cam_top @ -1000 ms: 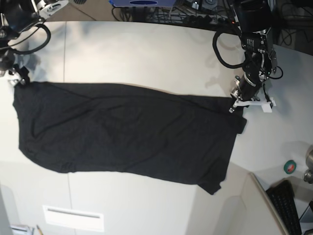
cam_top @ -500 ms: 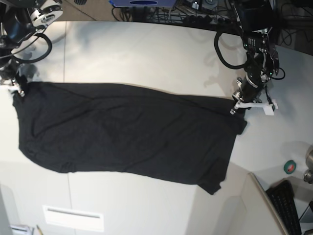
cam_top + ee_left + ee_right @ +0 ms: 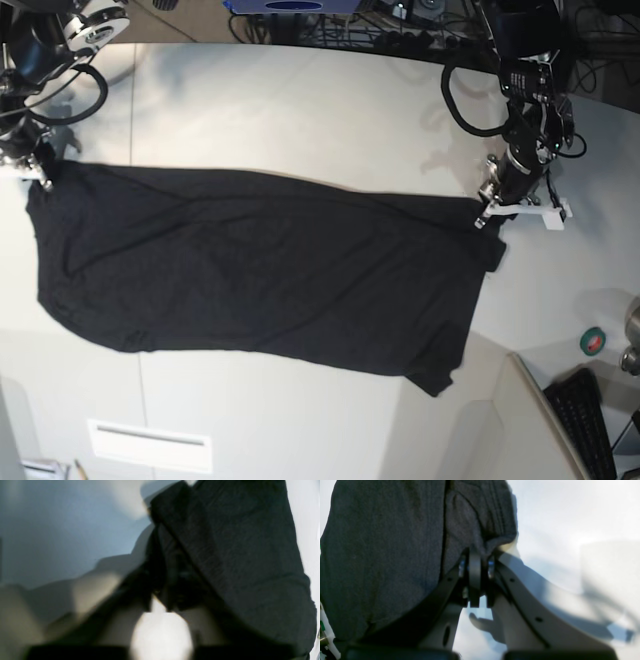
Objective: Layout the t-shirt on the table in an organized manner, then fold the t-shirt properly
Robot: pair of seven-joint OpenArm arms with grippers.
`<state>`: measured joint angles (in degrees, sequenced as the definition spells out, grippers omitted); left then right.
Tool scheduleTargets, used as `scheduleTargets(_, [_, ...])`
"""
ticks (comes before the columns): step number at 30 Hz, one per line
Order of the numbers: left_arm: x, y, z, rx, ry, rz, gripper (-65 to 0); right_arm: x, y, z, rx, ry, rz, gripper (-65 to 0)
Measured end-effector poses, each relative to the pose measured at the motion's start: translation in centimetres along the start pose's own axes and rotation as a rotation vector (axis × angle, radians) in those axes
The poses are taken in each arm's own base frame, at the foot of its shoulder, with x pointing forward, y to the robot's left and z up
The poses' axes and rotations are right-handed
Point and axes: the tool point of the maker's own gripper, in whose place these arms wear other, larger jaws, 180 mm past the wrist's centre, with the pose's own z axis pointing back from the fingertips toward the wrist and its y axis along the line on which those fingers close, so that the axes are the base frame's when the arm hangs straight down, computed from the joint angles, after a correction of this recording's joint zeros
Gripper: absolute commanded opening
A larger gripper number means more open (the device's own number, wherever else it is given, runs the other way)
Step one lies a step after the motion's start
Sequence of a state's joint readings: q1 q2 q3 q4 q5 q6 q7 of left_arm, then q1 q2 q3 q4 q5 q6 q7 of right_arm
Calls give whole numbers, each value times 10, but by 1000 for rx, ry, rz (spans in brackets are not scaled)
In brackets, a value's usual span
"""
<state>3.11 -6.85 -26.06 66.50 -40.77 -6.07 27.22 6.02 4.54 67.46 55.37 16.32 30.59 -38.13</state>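
Right gripper (image 3: 40,178) newly clamped on t-shirt (image 3: 260,270), off-white table (image 3: 300,110), cluttered edges

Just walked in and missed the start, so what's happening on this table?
A two-armed robot is laying out a black t-shirt on the off-white table. Each arm is at a far corner of the shirt: the right gripper is shut on the fabric edge at one end, and the left gripper is closing on the corner at the other. The shirt lies spread between them, mostly flat with some wrinkles. No fold has been made yet.
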Motion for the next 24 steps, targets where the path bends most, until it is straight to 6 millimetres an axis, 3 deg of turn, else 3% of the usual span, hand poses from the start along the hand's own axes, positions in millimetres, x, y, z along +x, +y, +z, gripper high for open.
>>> scheduleTargets(9, [5, -8, -1, -15, -10, -8, -650, 1, 0, 0, -2, 1, 2, -650])
scheduleTargets(12, [13, -20, 4, -43, 9, -30, -650, 2, -1, 6, -31, 64, 34, -650])
scheduleTargets(16, [37, -58, 4, -117, 11, -65, -650, 35, 5, 26, -64, 47, 107, -650])
scheduleTargets(21, [66, -81, 15, -100, -27, -38, -650, 69, 25, 45, -116, 31, 114, -650])
scheduleTargets(24, [96, -120, 20, -175, -62, -61, -650, 99, 50, 51, -123, 6, 154, -650])
